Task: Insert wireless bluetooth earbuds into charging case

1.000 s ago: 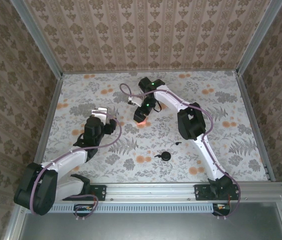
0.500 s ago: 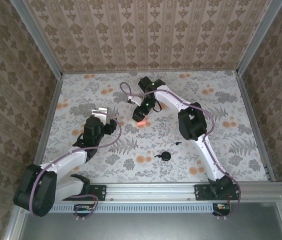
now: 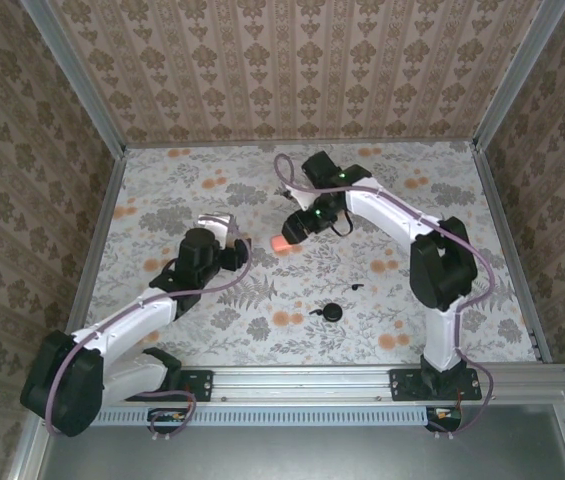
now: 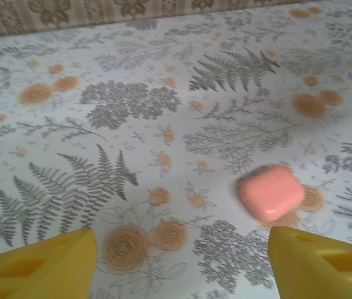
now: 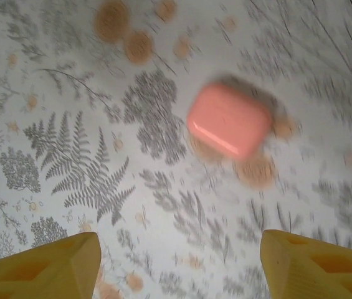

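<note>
Right gripper [image 5: 179,268] hangs over the flowered table [image 3: 162,190] with its yellow fingers [image 5: 45,268] spread wide and nothing between them, just off the far right side of the pink charging case [image 5: 228,119], which lies closed. Left gripper [image 4: 179,268] sits just left of that case, jaws likewise parted and empty. Nearer the arm bases than the case lies a black round piece [image 3: 333,312] with a small dark bit [image 3: 358,288] beside it; whether these are earbuds I cannot tell.

I count one table [image 3: 462,300], covered in a fern-and-flower print. Damask-papered walls [image 3: 292,70] stand on three sides. An aluminium rail [image 3: 302,380] runs along the near edge.
</note>
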{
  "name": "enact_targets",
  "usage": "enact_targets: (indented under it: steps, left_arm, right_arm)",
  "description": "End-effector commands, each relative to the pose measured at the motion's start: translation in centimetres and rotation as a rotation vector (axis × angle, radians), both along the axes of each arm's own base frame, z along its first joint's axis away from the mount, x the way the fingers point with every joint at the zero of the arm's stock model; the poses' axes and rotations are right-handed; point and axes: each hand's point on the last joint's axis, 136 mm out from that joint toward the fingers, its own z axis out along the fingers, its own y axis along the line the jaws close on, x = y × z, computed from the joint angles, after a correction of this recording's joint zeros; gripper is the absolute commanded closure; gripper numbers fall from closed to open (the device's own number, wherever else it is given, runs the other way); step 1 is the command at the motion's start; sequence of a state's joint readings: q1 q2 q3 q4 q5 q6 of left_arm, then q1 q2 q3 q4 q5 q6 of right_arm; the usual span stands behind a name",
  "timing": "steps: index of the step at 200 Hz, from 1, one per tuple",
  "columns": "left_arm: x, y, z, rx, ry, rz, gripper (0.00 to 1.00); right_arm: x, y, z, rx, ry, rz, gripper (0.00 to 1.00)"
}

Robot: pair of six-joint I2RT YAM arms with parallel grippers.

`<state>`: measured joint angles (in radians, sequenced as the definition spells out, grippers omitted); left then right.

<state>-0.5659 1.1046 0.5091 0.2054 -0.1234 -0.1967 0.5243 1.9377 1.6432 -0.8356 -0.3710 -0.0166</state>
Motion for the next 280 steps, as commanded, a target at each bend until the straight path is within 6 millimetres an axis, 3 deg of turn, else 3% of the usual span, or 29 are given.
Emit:
enact_targets:
  steps: [1,56,101,160,206,280]
  left_arm:
    - [-1.1,-1.1,-0.7,-0.019,0.104,-0.005,0.27]
    - [-4.2,-3.1,-4.0,0.023,0.271,-0.034,0.28]
    - [-6.1,-3.3,-6.7,0.070,0.324,-0.012,0.28]
    - [-7.3,-2.7,-8.3,0.098,0.366,0.028,0.28]
    - [-8.0,-2.0,-8.5,0.097,0.355,0.045,0.28]
    - [-8.5,-0.7,-8.4,0.106,0.315,0.061,0.28]
  right_arm:
    - [-2.4,-3.8,-0.9,-0.111,0.088,-0.216,0.31]
    - [-10.3,-8.7,-3.2,-0.238,0.236,-0.390,0.32]
    - [-15.3,-9.6,-5.4,-0.345,0.278,-0.308,0.29]
    - [-16.8,-8.5,-7.5,-0.376,0.282,-0.243,0.27]
    - [-17.0,-7.7,-8.9,-0.406,0.275,-0.203,0.27]
    - [-16.6,-8.2,-11.0,-0.488,0.240,-0.193,0.28]
